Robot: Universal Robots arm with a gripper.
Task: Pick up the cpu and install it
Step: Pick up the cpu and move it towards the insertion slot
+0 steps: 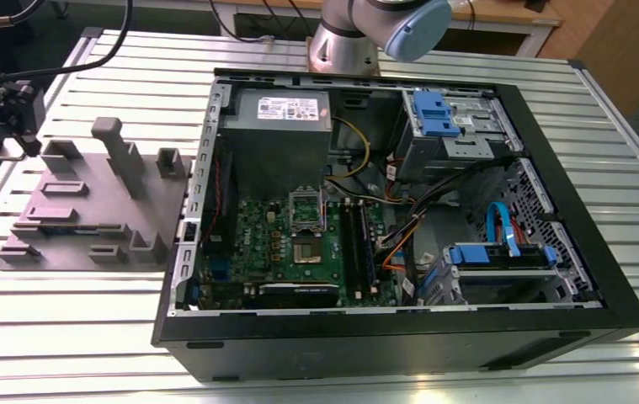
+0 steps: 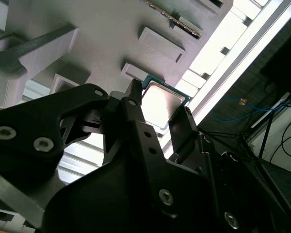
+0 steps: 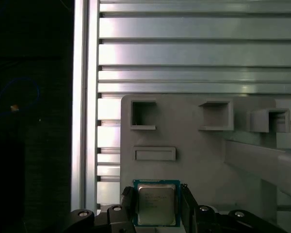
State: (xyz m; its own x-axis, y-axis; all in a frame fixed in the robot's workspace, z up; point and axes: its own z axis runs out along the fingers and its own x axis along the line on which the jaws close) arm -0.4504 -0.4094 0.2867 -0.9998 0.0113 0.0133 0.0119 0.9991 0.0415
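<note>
Fingers (image 3: 128, 201) of the gripper (image 3: 157, 190) are closed on two sides of the cpu (image 3: 156, 206), which is held at the grey block's (image 3: 208, 160) edge. At 3 o'clock from the block, an open computer case (image 1: 409, 341) is seen, with a green board (image 1: 258, 236) inside.

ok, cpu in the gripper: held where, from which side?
By two opposite side edges, from straight above: the cpu is held flat in the air, thin, its top offering nothing to pinch. The gripper straddles those edges.
</note>
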